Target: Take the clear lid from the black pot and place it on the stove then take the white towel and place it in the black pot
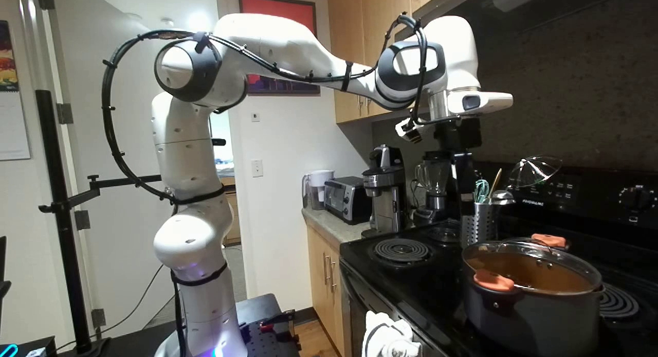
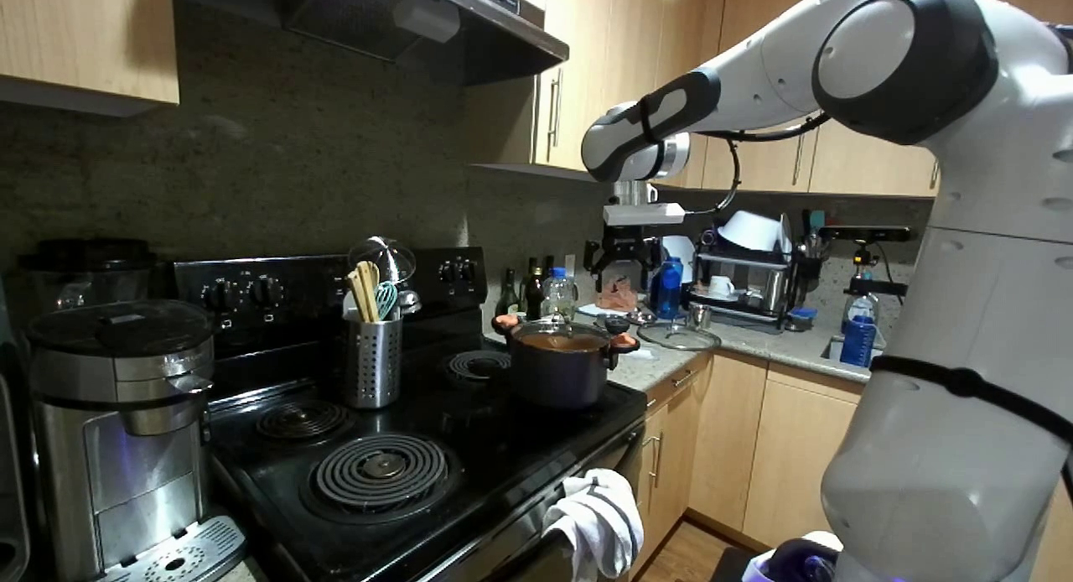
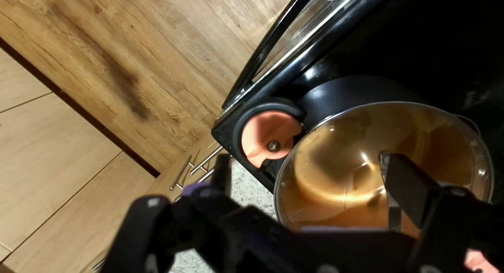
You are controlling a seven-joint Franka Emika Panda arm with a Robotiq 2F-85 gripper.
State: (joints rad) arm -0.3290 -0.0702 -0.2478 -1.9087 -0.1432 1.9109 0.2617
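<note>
Dropping straight down from here could cost me the clear lid point(image 3: 356, 155). My tool point(image 3: 304, 158), jaws spread wide with nothing between them, seems off-centre: in the wrist view one finger crosses the lid while its mate lies outside the rim, so a fingertip may strike glass. The lid sits on the black pot point(image 2: 555, 381), which stands on the stove point(image 2: 503, 460). That finger hides part of the lid's middle and I can't make out a knob; nipping only the edge would likely tip it and let it slip. The pot's orange handle point(image 3: 262, 131) shows between my fingers, so I might clamp that and drag everything. Resting the lid half across a coil burner point(image 2: 381, 469) could leave it rocking. The white towel point(image 2: 597, 515), draped over the oven door handle point(image 3: 271, 39), may snag.
</note>
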